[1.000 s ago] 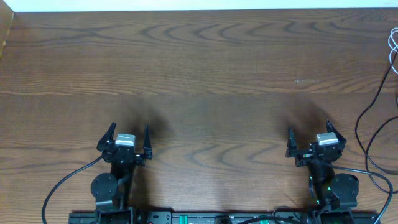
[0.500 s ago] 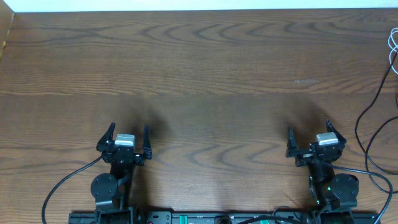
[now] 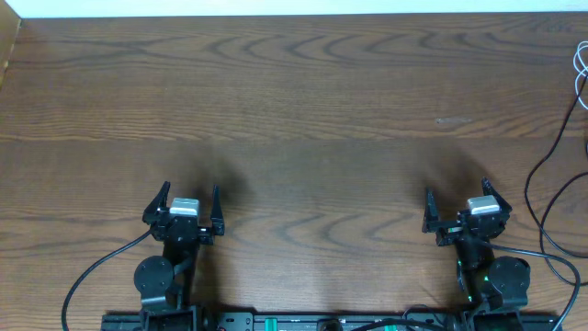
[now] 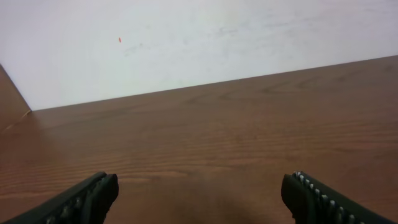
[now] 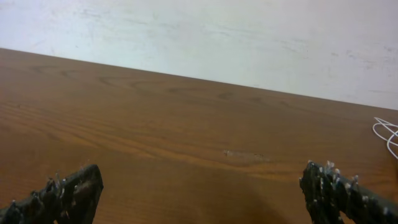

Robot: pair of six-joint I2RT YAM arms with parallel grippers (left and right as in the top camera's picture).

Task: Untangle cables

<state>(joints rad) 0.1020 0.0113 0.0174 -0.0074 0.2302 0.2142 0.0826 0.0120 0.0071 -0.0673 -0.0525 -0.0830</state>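
Observation:
The cables lie at the table's far right edge. A white cable (image 3: 580,64) loops at the back right and also shows as a thin loop (image 5: 387,132) in the right wrist view. A thin black cable (image 3: 528,188) curves along the right side and runs out of frame; where the two cross is hidden. My left gripper (image 3: 191,190) (image 4: 200,186) stands open near the front left, over bare wood. Near the front right, my right gripper (image 3: 457,189) (image 5: 202,177) is open too, well to the left of the black cable. Neither holds anything.
The wooden table (image 3: 294,101) stretches back to a white wall (image 4: 199,43). A thicker arm cable (image 3: 96,267) trails from the left arm's wrist at the front. A faint pale scuff (image 3: 453,120) marks the wood ahead of the right gripper.

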